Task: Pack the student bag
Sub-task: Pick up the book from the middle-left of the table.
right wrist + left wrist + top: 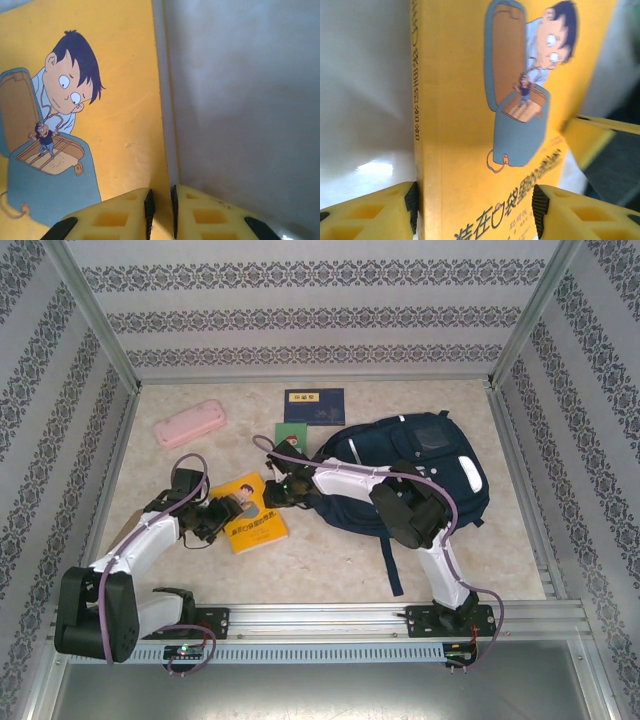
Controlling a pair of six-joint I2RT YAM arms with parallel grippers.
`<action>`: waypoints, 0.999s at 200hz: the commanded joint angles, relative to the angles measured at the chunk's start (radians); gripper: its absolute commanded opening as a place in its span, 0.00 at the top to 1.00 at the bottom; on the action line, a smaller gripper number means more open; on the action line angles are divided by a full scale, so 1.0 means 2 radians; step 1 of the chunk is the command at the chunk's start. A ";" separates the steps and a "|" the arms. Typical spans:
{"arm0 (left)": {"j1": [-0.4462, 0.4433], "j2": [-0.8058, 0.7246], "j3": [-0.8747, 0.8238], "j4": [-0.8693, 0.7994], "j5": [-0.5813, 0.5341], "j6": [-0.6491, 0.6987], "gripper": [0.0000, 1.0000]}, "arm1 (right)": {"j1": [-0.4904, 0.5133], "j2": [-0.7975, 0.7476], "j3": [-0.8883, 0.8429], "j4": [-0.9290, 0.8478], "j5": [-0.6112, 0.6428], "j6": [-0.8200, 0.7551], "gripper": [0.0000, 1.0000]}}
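Note:
A yellow book with a cartoon boy on its cover lies on the table left of the student bag, a large navy backpack lying flat. My right gripper is at the middle of the book's right edge, and its pads are pinched on the book's thin edge. My left gripper is at the book's left side and stands wide open. One pad sits against the spine and the other finger is over the cover.
A pink pencil case lies at the back left. A navy book and a small green book lie behind the yellow one. One bag strap trails toward the front rail. Patterned walls enclose the table.

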 commanded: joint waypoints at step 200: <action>-0.011 0.014 0.101 0.049 0.062 0.041 1.00 | -0.052 -0.222 -0.070 -0.121 0.129 -0.088 0.44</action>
